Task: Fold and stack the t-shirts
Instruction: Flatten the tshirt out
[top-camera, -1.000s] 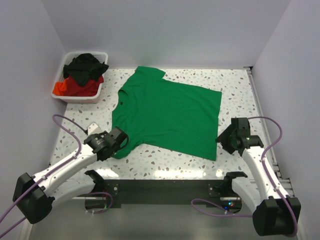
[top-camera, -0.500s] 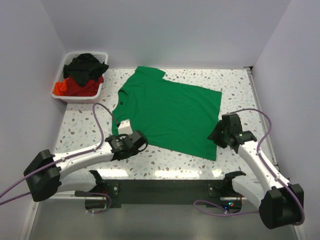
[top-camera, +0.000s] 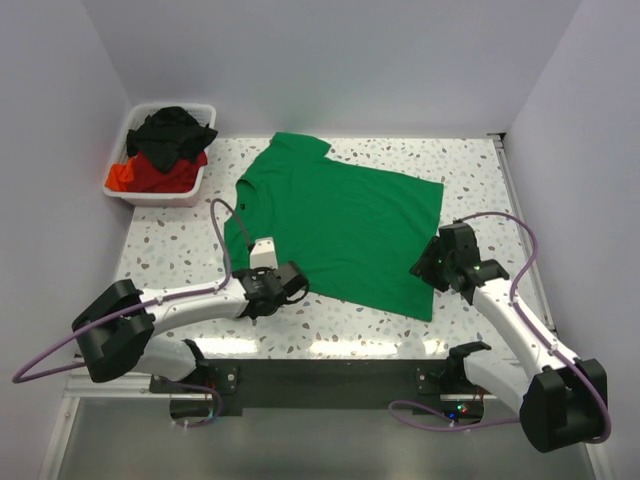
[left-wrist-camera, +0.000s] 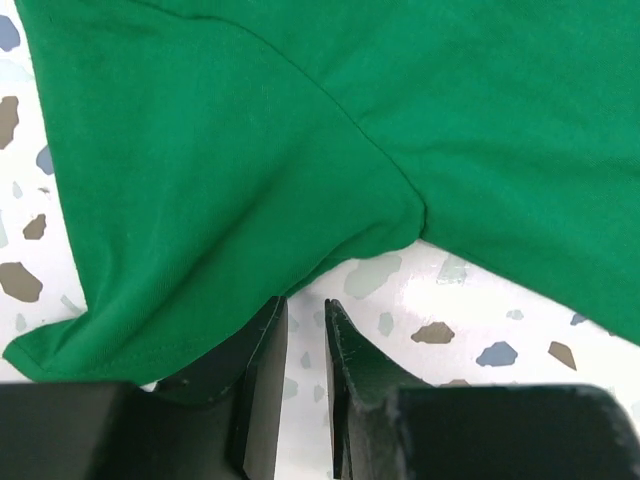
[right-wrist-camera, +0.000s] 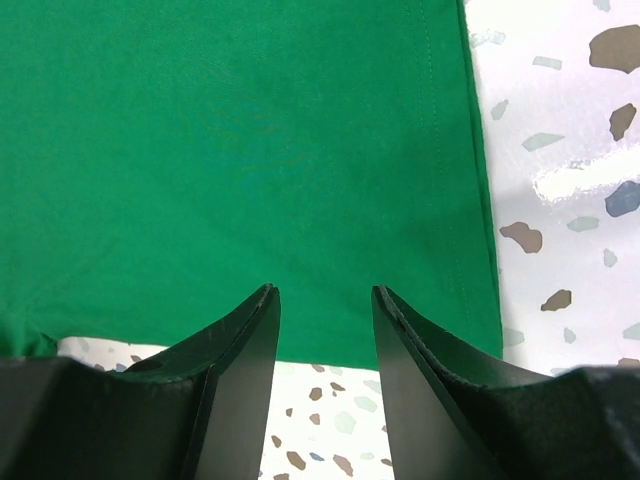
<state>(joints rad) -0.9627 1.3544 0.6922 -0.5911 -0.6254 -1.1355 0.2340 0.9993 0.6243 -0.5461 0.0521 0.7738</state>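
Lying flat on the speckled table (top-camera: 160, 250), the green shirt (top-camera: 340, 225) spreads across the middle, collar to the left and hem to the right. The left gripper (left-wrist-camera: 305, 303) sits at the near sleeve. Its jaws stand a narrow slit apart with bare table showing between them, so it is released. Its left finger meets the sleeve's edge, and whether cloth laps over the tip is hard to make out. The right gripper (right-wrist-camera: 324, 292) is at the near corner of the hem, jaws well apart and empty, with the shirt's edge crossing the gap. Its tips are held above the cloth, not touching it. In the far left corner a bin (top-camera: 155, 193) holds a black shirt (top-camera: 175, 130) heaped on a red shirt (top-camera: 150, 175). Both are crumpled, the red one is largely hidden, and how many garments lie there is unclear.
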